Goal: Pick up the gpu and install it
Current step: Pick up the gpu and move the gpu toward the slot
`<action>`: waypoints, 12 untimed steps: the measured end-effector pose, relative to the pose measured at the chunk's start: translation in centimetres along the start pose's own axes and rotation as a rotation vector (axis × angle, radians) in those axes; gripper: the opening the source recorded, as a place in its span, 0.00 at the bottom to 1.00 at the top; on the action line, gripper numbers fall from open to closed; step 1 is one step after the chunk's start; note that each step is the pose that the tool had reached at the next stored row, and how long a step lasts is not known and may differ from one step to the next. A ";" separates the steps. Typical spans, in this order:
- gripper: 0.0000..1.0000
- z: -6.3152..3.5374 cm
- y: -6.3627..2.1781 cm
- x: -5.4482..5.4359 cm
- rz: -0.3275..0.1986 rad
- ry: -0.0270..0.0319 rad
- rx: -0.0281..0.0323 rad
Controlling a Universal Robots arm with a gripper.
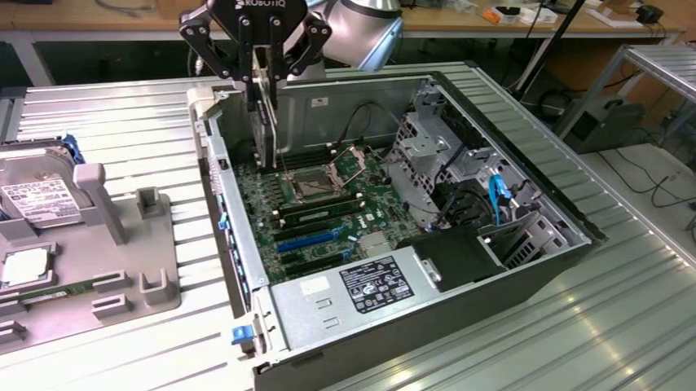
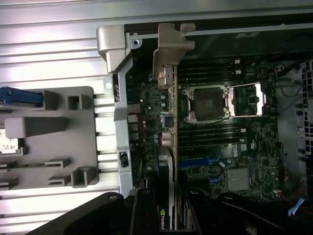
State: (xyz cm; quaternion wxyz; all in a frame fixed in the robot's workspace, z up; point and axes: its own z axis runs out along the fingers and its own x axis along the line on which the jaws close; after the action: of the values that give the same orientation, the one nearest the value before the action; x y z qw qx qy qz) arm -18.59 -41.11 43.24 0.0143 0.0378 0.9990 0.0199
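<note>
My gripper (image 1: 262, 75) is closed on the graphics card (image 1: 264, 130), with one finger pressed against each flat face. The jaws stand at a narrow setting, matched to the thickness of the card.

The card hangs upright from my fingers and appears edge-on as a slim strip. In the wrist view, the card (image 2: 167, 132) runs away from my gripper (image 2: 168, 214), with its metal bracket (image 2: 173, 46) at the far end, close to the rear wall of the computer case (image 2: 115, 93).

The computer case (image 1: 511, 309) lies on its side on the ribbed metal table (image 1: 620, 326) with its cover off. The motherboard (image 1: 364, 216) is exposed. The card hangs over the rear part of the board, just beside the open processor socket (image 1: 310, 186). The blue slots (image 1: 310, 240) lie further along the board, apart from the card. Whether the card's lower edge touches the board, I cannot tell.

A grey holder tray (image 1: 120, 244) sits at the exterior view's left, with a hard drive (image 1: 44, 195) standing in it.
</note>
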 end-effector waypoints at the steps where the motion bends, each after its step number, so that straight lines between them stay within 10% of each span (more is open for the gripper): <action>1: 0.27 0.00 0.01 -0.1 0.000 0.0000 0.0000; 12: 0.27 0.05 0.15 -1.6 0.000 0.0001 0.0001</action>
State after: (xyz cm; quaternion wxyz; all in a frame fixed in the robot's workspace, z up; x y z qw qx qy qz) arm -16.98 -41.09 43.24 0.0143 0.0377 0.9990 0.0199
